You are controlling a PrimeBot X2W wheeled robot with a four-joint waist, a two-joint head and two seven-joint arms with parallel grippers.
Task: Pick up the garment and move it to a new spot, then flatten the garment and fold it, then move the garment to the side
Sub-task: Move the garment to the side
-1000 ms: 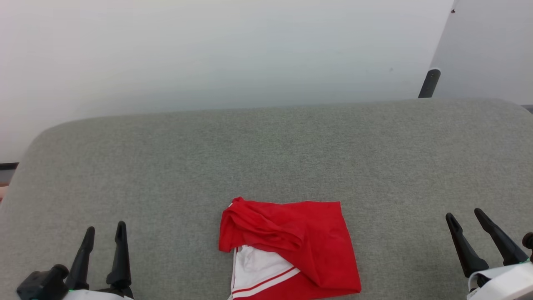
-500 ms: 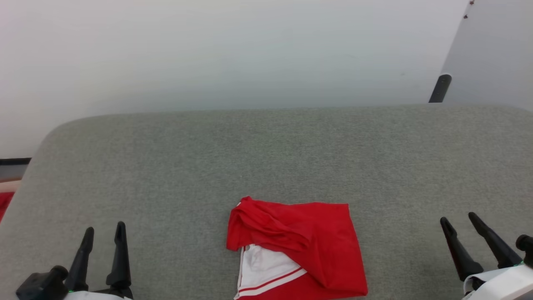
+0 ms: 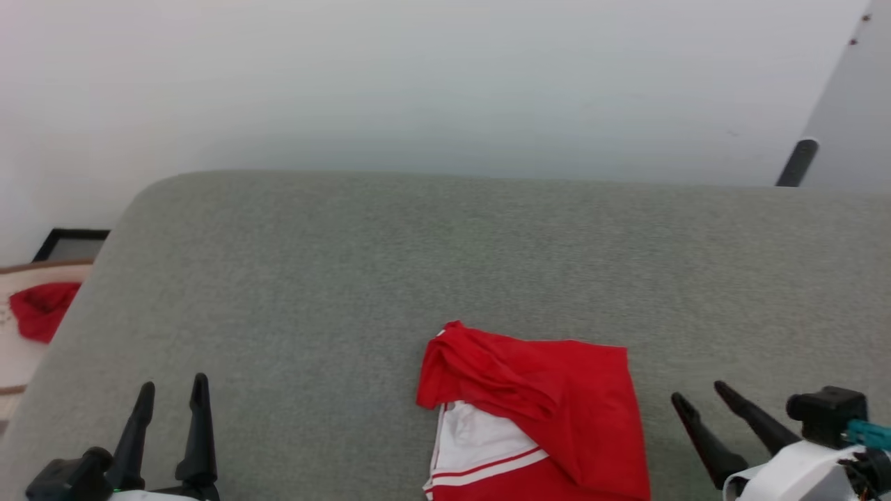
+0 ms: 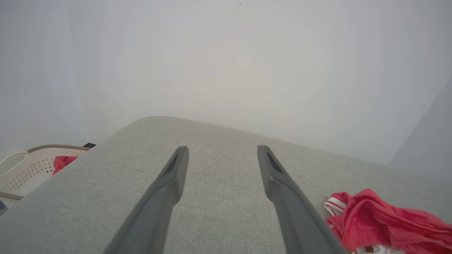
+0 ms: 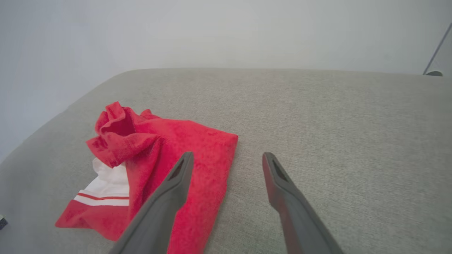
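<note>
**Both grippers wide and empty; garment (image 3: 557, 396) lies between them, nearer the right**

Near edge: we note the left gripper (image 3: 173, 383) at lower left, fingers spread wide, nothing between them, over the bare grey upholstered surface (image 3: 418, 264). The right gripper (image 3: 697, 391) is likewise spread wide and empty. It is just beside the garment's right edge and apart from it.

The garment is roughly folded at the near edge of the surface. A red layer lies over a white panel with striped trim (image 3: 487, 470), and its far left corner is bunched.

Farther left, off the surface, a pale perforated basket (image 4: 24, 169) holds a red cloth (image 3: 42, 309). Far right, a dark pole (image 3: 797, 163) stands against the pale wall (image 3: 418, 83).
</note>
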